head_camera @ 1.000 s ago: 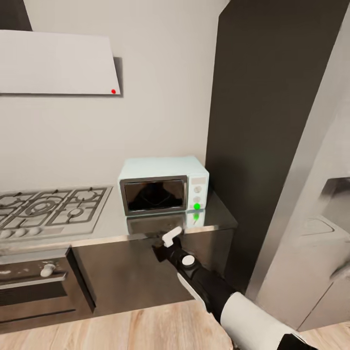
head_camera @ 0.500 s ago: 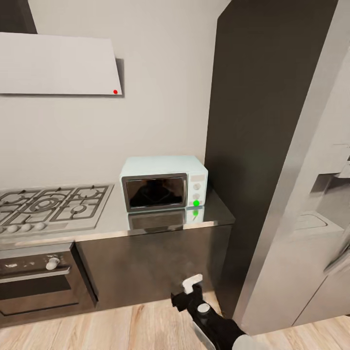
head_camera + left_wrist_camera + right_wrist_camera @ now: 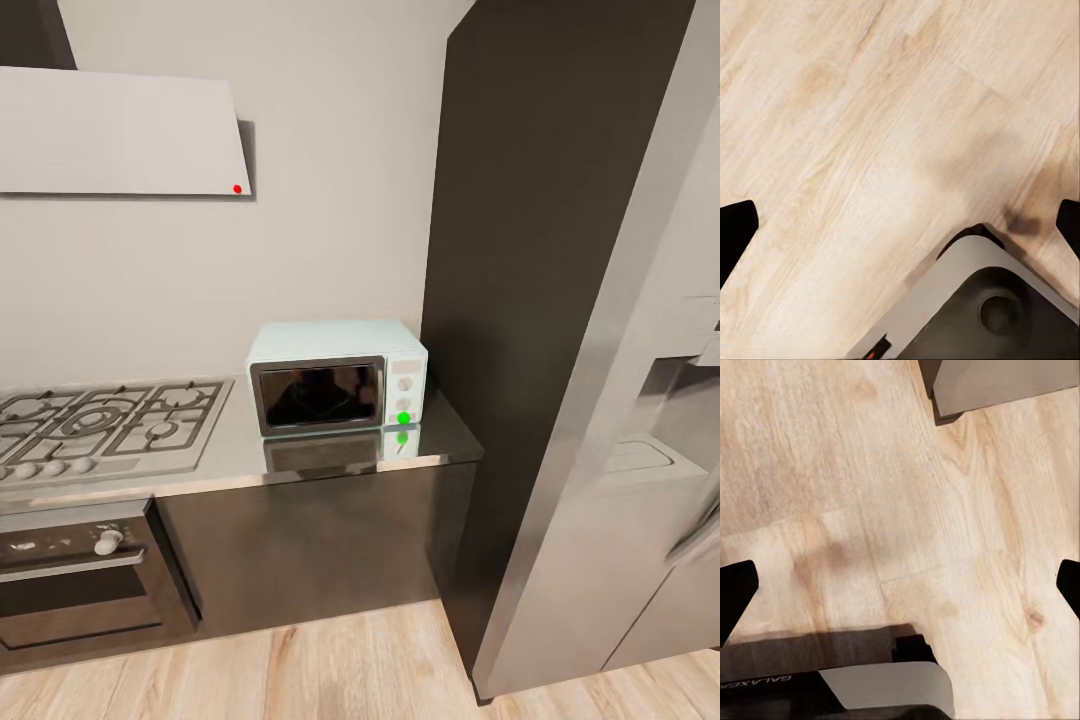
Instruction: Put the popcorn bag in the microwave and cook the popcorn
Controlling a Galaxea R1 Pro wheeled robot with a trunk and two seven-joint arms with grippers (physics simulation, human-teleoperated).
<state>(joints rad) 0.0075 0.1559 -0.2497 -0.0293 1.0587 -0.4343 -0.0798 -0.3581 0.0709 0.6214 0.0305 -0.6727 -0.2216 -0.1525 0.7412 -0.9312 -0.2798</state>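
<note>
The pale mint-blue microwave [image 3: 338,377] stands on the grey countertop [image 3: 230,455] against the wall, its dark glass door shut and a green dot [image 3: 404,419] lit under the two white knobs. The popcorn bag is out of view. In the left wrist view my left gripper [image 3: 900,225] hangs open over the wooden floor, black fingertips [image 3: 735,232] far apart with nothing between them. My right gripper [image 3: 900,589] is open in the same way above the floor, one fingertip [image 3: 735,592] at each side of the right wrist view.
A gas hob [image 3: 100,425] lies left of the microwave, above a dark built-in oven [image 3: 80,580]. A tall dark cabinet [image 3: 530,250] and a steel fridge [image 3: 620,480] stand at the right. My own base [image 3: 982,315] shows below the left gripper.
My right arm has dropped from the counter's front edge, down and out of the head view. The head view shifted slightly a second ago and has been still since.
</note>
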